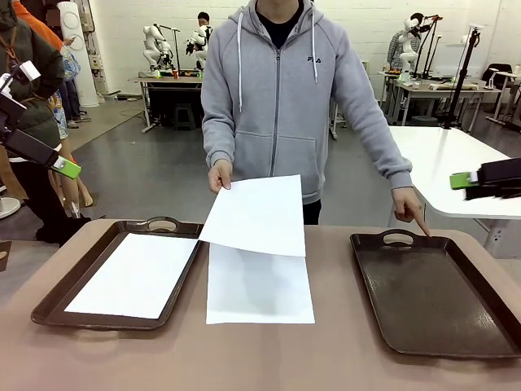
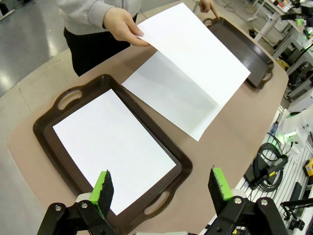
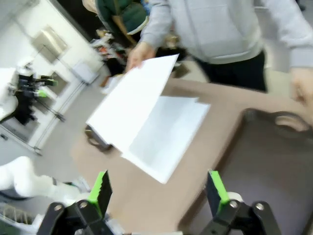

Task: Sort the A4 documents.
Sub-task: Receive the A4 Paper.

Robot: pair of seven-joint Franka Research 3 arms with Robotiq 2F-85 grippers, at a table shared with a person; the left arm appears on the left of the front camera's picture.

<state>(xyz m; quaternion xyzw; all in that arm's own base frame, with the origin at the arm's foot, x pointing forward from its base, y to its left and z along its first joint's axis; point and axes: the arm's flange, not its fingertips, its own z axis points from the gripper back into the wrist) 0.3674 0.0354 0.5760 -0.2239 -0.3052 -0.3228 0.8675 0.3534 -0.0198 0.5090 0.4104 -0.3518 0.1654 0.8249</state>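
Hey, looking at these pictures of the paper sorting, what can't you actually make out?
- Front view: the held sheet covers the far end of the sheet on the table; one sheet or a stack, cannot tell.
- Right wrist view: motion blur; the held sheet hides most of the left tray.
- Front view: the picture's right edge cuts off the right tray's near corner.

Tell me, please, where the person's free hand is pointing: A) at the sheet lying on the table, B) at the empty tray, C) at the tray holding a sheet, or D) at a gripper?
B: the pointing hand has its index finger down at the handle end of the empty tray, while the other hand holds up a sheet.
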